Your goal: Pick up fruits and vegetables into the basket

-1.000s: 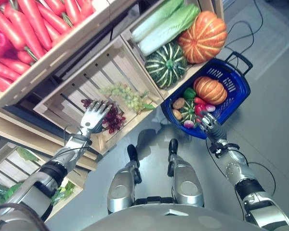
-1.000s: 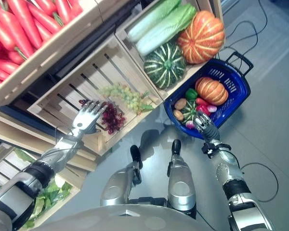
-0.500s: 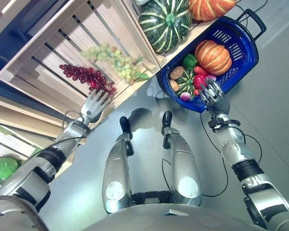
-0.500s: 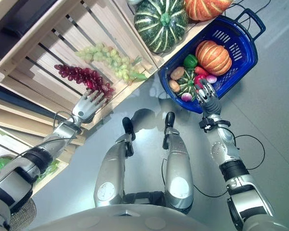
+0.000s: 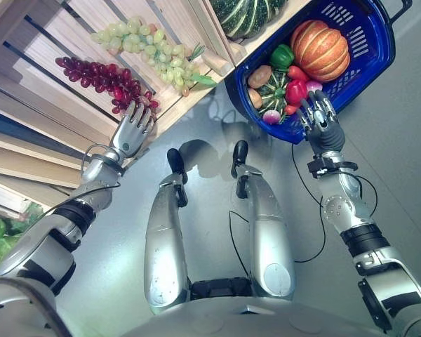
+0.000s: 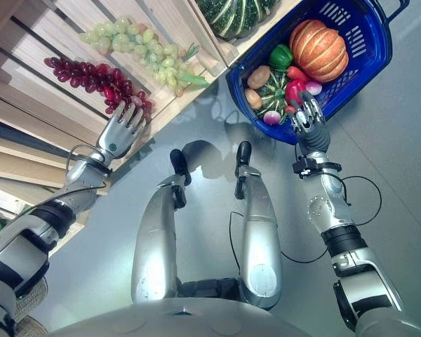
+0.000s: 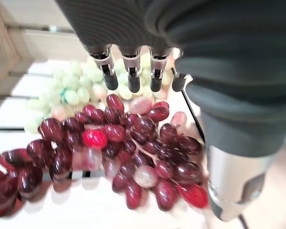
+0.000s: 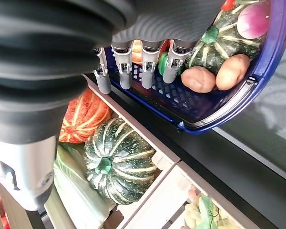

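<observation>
Trouble, I judged, lay closest at the left hand (image 5: 129, 133), open with straight fingers just short of the red grapes (image 5: 102, 75) in the wooden crate (image 5: 52, 42): a loose grab could tear the bunch apart. The right hand (image 5: 321, 121) hovered open at the blue basket (image 5: 375, 53) rim. Grey floor (image 5: 400, 140) stretched beyond, green grapes (image 5: 154, 53) further into the crate.

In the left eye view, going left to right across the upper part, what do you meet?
Red grapes → left hand → green grapes → striped green squash in the crate → right hand → orange pumpkin in the blue basket.
</observation>
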You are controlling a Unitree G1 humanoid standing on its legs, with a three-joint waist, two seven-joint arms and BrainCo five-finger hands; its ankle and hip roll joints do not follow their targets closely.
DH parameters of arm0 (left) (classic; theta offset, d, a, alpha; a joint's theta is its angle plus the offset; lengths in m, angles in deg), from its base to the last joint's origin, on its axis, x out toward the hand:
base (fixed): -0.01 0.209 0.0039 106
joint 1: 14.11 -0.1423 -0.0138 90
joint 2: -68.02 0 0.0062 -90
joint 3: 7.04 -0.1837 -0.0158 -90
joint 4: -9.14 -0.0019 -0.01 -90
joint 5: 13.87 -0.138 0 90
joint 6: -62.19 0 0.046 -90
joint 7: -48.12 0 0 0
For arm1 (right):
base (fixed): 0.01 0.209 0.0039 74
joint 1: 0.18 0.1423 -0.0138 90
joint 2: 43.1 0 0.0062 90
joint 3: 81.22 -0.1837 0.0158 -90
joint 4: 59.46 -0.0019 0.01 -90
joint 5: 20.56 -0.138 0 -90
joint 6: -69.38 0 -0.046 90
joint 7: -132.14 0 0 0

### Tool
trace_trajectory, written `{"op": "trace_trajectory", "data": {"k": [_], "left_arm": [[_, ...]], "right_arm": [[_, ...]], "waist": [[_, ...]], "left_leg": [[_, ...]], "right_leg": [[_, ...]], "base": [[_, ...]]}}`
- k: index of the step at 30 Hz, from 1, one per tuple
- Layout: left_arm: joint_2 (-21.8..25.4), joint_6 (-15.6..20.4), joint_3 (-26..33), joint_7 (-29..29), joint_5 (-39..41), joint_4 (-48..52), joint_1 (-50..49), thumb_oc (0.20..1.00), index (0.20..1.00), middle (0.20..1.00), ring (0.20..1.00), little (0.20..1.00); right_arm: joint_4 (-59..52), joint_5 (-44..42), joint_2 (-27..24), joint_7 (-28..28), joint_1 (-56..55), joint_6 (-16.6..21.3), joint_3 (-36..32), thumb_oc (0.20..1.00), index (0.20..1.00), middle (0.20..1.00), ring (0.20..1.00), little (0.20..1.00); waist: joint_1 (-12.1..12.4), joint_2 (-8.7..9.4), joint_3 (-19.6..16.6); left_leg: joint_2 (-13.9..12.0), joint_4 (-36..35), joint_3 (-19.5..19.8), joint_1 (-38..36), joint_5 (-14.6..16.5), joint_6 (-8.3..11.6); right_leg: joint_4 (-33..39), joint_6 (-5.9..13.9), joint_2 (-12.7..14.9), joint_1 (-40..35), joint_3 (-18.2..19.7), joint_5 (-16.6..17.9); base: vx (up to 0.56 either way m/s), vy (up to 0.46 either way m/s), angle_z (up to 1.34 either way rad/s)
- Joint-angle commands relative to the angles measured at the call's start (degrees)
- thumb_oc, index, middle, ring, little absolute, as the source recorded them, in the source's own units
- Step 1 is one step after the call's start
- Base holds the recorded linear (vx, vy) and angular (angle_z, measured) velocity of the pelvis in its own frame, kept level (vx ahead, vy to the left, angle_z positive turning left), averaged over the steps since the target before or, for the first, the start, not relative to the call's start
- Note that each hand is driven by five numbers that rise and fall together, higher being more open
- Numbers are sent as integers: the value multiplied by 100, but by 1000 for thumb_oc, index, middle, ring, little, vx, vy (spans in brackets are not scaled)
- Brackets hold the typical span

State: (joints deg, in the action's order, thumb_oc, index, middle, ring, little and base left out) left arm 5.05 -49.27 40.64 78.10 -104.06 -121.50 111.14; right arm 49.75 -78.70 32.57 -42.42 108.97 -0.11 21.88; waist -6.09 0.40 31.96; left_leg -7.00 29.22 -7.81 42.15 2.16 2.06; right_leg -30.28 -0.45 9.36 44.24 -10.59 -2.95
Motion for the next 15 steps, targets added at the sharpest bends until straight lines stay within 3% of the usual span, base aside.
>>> {"op": "trace_trajectory", "data": {"k": [1, 2, 4, 5, 15], "left_arm": [[266, -450, 396, 325, -192, 183, -97, 1000, 1000, 1000, 1000, 1000], [299, -479, 430, 350, -201, 179, -31, 1000, 1000, 1000, 1000, 1000], [316, -521, 448, 316, -256, 169, 68, 1000, 1000, 1000, 1000, 1000], [309, -539, 443, 232, -285, 132, 126, 1000, 1000, 1000, 1000, 1000], [205, -608, 437, -164, -638, -376, 543, 1000, 1000, 1000, 1000, 1000]], "right_arm": [[-688, -124, -228, 112, -195, 297, -288, 1000, 1000, 1000, 1000, 1000], [-686, -97, -235, 144, -179, 262, -290, 1000, 1000, 1000, 1000, 1000], [-701, -81, -231, 172, -147, 239, -295, 1000, 1000, 1000, 1000, 1000], [-693, -52, -222, 177, -142, 216, -276, 1000, 1000, 1000, 1000, 1000], [-742, -14, -177, 182, -57, 179, -237, 1000, 1000, 1000, 1000, 1000]], "waist": [[-34, -62, -217], [-43, -79, -217], [-57, -75, -217], [-63, -77, -217], [-146, -21, -217]], "left_leg": [[32, -67, -47, 160, -60, 70], [31, -12, -8, 107, 99, 128], [34, -52, -57, 223, -61, 88], [36, 7, -20, 166, 107, 147], [-12, 78, -67, 347, 102, 193]], "right_leg": [[-246, 408, -88, 207, 221, -48], [-326, 462, -100, 171, 266, -200], [-254, 403, -97, 277, 240, -42], [-320, 455, -107, 224, 274, -199], [-348, 431, -128, 399, 275, -173]], "base": [[76, 57, -4], [73, 47, -6], [2, 21, -2], [0, 0, 0], [17, 13, -4]]}}
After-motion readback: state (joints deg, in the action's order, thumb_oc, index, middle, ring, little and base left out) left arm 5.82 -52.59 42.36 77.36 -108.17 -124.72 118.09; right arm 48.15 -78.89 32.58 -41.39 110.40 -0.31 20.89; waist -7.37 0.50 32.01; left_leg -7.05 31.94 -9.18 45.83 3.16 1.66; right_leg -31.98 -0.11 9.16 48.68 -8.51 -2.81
